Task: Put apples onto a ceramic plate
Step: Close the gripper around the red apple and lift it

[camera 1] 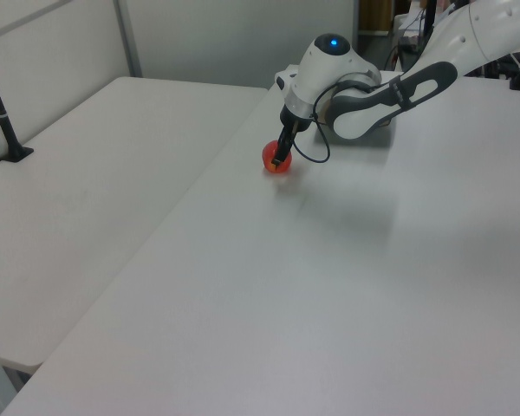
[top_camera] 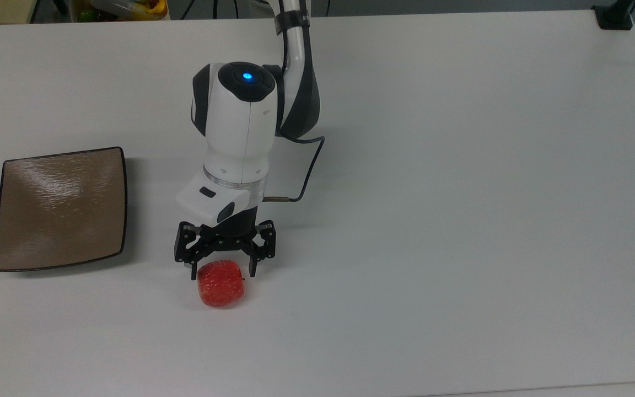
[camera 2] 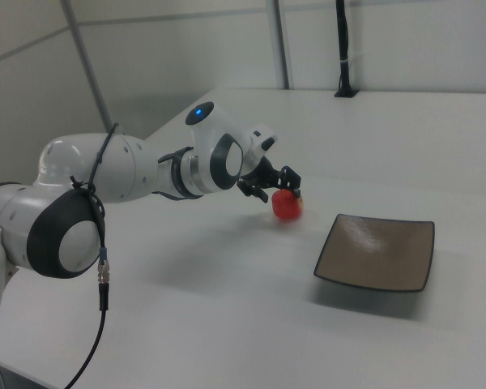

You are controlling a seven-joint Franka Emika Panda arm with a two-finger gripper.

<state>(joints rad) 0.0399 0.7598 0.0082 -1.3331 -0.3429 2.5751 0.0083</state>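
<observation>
I see my gripper (top_camera: 222, 271) spread wide astride the apple (top_camera: 220, 283); the ceramic plate (top_camera: 58, 209) lies well apart, bare table (top_camera: 461, 220) between.

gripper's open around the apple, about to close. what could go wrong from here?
1. The gripper straddles only the apple's far edge in the top view; closing there could squeeze the round, glossy fruit out.
2. If it pops free, it could roll across the bare table.
3. The plate is shallow, so a high release may roll off.
</observation>
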